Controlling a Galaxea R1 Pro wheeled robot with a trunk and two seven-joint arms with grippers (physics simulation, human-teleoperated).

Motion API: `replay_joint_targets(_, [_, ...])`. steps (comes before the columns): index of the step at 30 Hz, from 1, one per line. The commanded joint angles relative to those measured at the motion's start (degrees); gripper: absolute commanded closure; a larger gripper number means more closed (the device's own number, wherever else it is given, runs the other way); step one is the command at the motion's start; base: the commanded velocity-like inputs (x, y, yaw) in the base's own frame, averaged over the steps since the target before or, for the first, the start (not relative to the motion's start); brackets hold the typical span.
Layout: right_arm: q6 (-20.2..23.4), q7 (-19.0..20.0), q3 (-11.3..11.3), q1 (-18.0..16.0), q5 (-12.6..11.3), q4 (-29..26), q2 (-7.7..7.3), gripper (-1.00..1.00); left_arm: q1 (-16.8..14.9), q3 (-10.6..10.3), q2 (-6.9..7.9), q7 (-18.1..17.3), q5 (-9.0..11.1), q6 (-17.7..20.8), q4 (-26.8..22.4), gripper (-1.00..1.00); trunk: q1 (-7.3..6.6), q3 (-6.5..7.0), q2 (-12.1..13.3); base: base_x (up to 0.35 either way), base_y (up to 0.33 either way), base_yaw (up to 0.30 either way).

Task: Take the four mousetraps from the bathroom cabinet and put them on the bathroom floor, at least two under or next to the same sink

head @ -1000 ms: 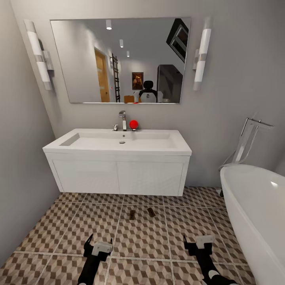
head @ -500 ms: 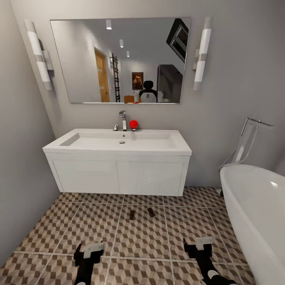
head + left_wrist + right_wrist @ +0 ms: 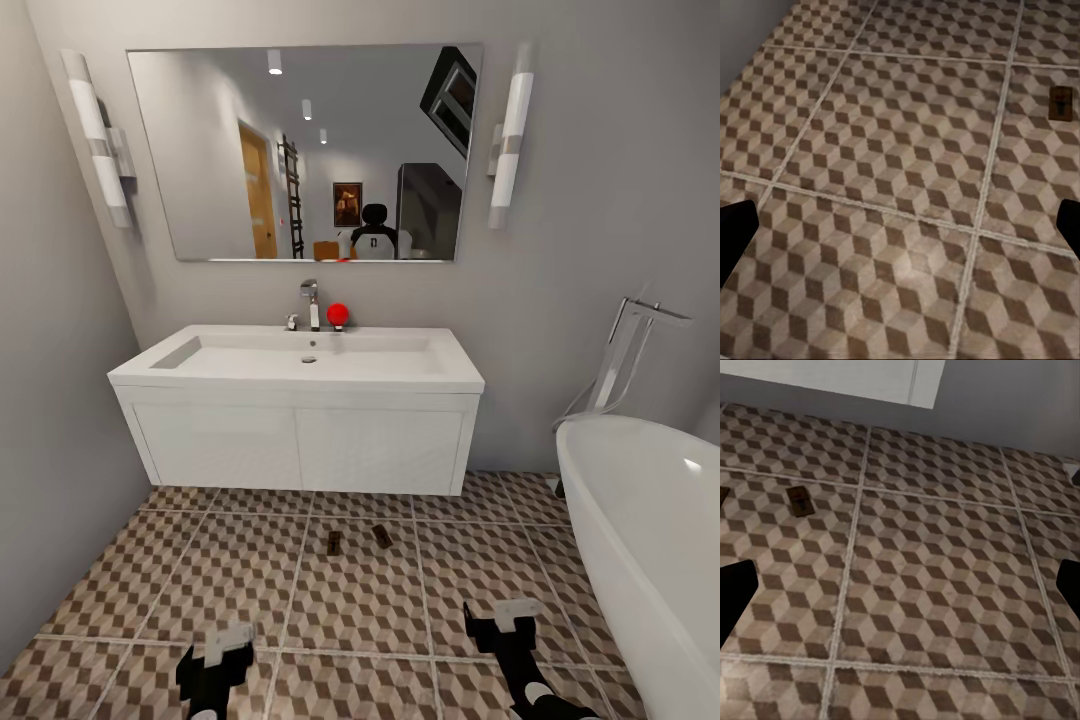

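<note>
Two mousetraps (image 3: 334,543) (image 3: 382,536) lie flat on the bathroom floor (image 3: 360,600), side by side but apart, just in front of the white vanity's base and near the middle of the sink (image 3: 300,362) above. Both sit on one tile, close to its far grout line.

Handling, judged: tiny thin wooden plates with wire parts — light, stiff, nothing to crush, but low-profile and likely to skid on smooth tile. Best hold looks like a pinch across the short wooden edges, clear of the wire.

Left gripper (image 3: 215,655) hangs over bare tile near the bottom edge of the head view; fingers spread, nothing between them. Right gripper (image 3: 503,620) hovers likewise — spread and empty.

Hard to make out: wire details on the traps are too small to resolve. In the right wrist view one trap (image 3: 797,499) shows whole, the other is cut by the frame edge. The left wrist view catches one trap (image 3: 1061,103) at the frame edge.
</note>
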Motion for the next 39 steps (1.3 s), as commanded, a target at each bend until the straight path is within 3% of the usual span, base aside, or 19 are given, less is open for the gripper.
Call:
replay_joint_targets(1, [-0.15, -0.07, 0.51, -0.03, -0.57, 0.02, -0.02, -1.00, -0.08, -0.43, -0.10, 0.20, 0.13, 0.36, 0.21, -1.00, -0.01, -0.06, -0.03, 0.000, 0.000, 0.000])
replay_joint_targets(21, [-0.14, -0.27, 0.49, -0.03, -0.66, 0.02, -0.09, -1.00, -0.08, -0.40, -0.45, 0.14, 0.24, 2.74, 0.21, -1.00, -0.01, -0.06, -0.03, 0.000, 0.000, 0.000])
replay_joint_targets(39, [-0.14, -0.33, 0.49, -0.03, -0.66, 0.02, -0.26, -1.00, -0.08, -0.40, -0.46, 0.14, 0.24, 2.80, 0.21, -1.00, -3.96, 3.18, 7.19, 0.000, 0.000, 0.000])
